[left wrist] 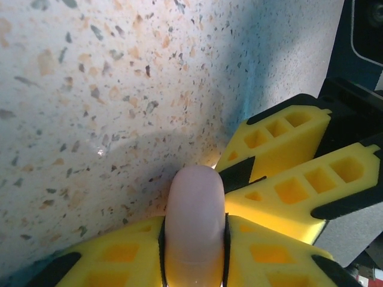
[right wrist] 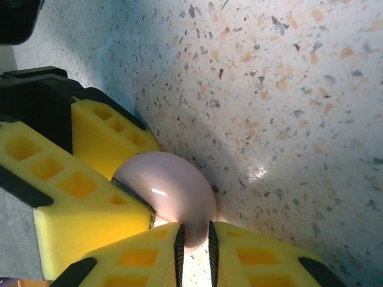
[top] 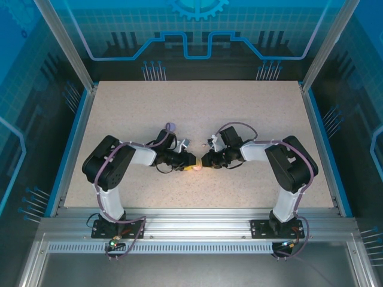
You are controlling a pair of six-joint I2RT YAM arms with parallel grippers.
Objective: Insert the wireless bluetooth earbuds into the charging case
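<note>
A pale pink rounded charging case (top: 196,168) sits at the middle of the table, with both grippers at it from opposite sides. My left gripper (left wrist: 194,221) is shut on it, its yellow fingers pressing the case (left wrist: 194,191) on both flanks. My right gripper (right wrist: 194,230) is slightly open at the case's near edge (right wrist: 167,185), with the left gripper's fingers (right wrist: 84,197) clamped beside it. From above, the left gripper (top: 190,161) and right gripper (top: 204,161) meet tip to tip. A tiny pale piece (top: 209,144), possibly an earbud, lies behind them.
A small purple round object (top: 170,127) lies behind the left arm, and a small pale grey item (top: 184,143) sits near its wrist. The speckled tabletop (top: 197,101) stretches wide behind the arms, bounded by blue rails.
</note>
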